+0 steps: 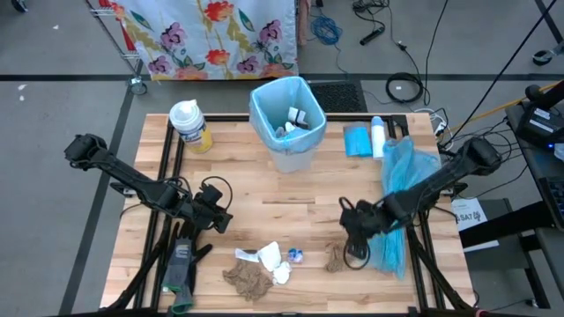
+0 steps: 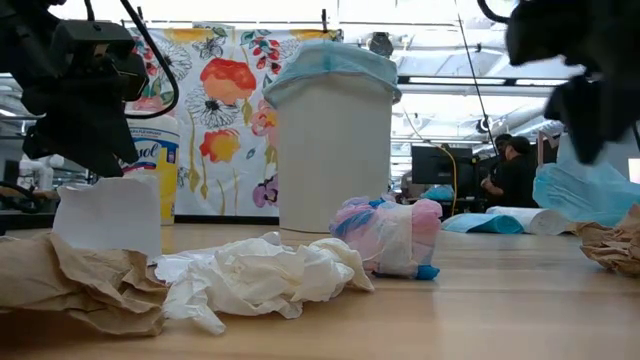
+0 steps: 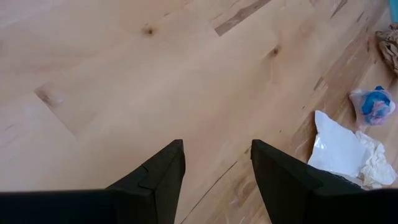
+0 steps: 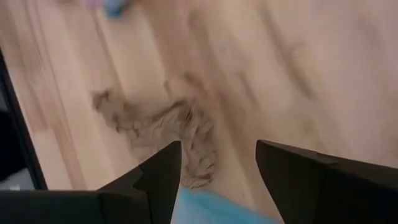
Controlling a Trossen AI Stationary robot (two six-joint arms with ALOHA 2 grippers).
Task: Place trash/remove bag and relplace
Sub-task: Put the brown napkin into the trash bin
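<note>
The trash can [image 1: 286, 123], lined with a blue bag, stands at the table's far middle and holds a few scraps. Loose trash lies near the near edge: a brown paper towel [image 1: 248, 280], a white tissue wad [image 1: 270, 259], a bluish wrapper [image 1: 295, 255] and a second brown scrap [image 1: 335, 257]. My left gripper [image 1: 220, 217] hovers open over bare wood, left of the tissue [image 3: 348, 149]. My right gripper [image 1: 351, 233] is open just above the second brown scrap [image 4: 168, 124]. Neither touches anything.
A wipes canister [image 1: 190, 125] stands left of the can. A white roll [image 1: 377, 136] and a folded blue bag [image 1: 357, 141] lie to the can's right. Loose blue bags [image 1: 401, 198] drape the right edge under my right arm. Black-and-grey gloves [image 1: 181, 264] lie at the near left.
</note>
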